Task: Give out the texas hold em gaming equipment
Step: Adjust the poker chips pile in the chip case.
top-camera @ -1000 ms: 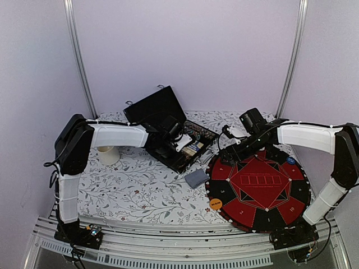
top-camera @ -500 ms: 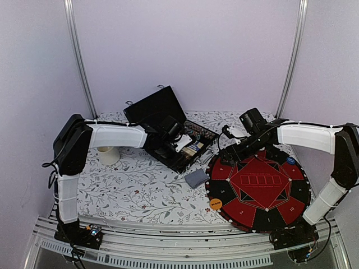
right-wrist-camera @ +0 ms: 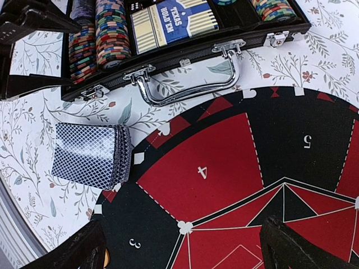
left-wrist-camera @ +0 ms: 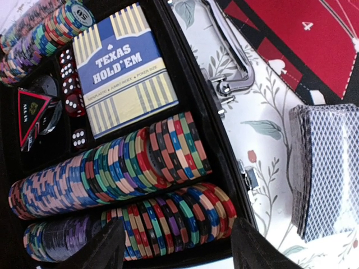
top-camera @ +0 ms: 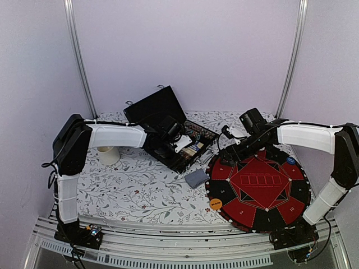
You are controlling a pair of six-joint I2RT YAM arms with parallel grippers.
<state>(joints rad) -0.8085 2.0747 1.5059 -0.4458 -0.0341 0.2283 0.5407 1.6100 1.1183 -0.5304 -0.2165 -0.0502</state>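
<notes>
Most chips [left-wrist-camera: 112, 174] are racked in the case [left-wrist-camera: 193, 95], below the left gripper [left-wrist-camera: 176, 232], which is parted and holds nothing. Deck [left-wrist-camera: 325, 168] is stacked undealt just beside the mat [right-wrist-camera: 224, 168]. Orange button [top-camera: 215, 204] and blue button [top-camera: 290, 160] are set on the mat's rim. Right gripper [right-wrist-camera: 179, 246] is spread wide and empty. Task is judged barely begun.

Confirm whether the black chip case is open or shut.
Open. The case has its lid tilted back in the top view, and the left wrist view looks straight onto chip rows and the card box inside.
</notes>
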